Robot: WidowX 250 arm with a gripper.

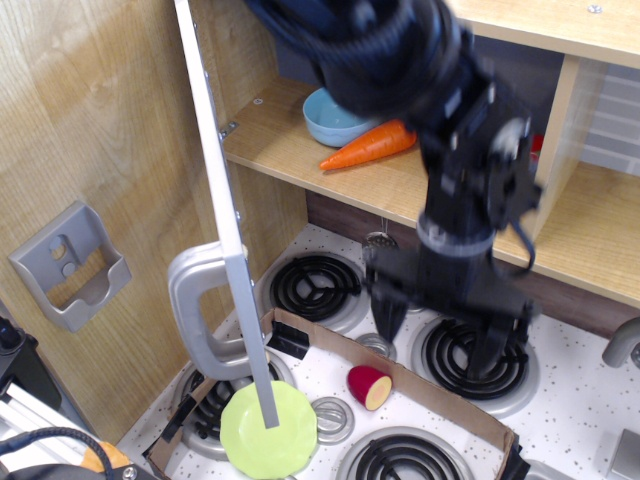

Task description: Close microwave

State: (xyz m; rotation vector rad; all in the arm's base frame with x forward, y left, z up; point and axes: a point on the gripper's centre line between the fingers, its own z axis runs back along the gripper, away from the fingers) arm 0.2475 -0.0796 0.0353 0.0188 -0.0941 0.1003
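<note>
The microwave (330, 110) occupies the upper middle of the frame as a pale wooden compartment, and its door (222, 210) stands swung wide open, seen almost edge-on as a thin grey slab running from the top of the frame down to the lower left centre. That long axis is steeply upright with a slight lean, and the chunky silver D-handle (200, 315) juts from its lower part toward the left. The gripper (440, 325) hangs at centre right over the speckled worktop (580, 410), so the door lies to its left and well apart from it; the closing push must, I judge, come against the door's left, outer face, which means getting round the slab's free lower edge first. The gripper's two dark fingers stand spread apart with nothing between them, though motion blur softens their outline. Inside the compartment sit a light blue bowl (335, 118) and a glossy orange toy carrot (368, 147), both back from the shelf lip as far as I can tell, so they should not foul the door. Below the door's lower end lie a lime green scalloped plate (268, 432) and, to its right, a small red-skinned toy fruit half (368, 386) beside black coil burners.
</note>
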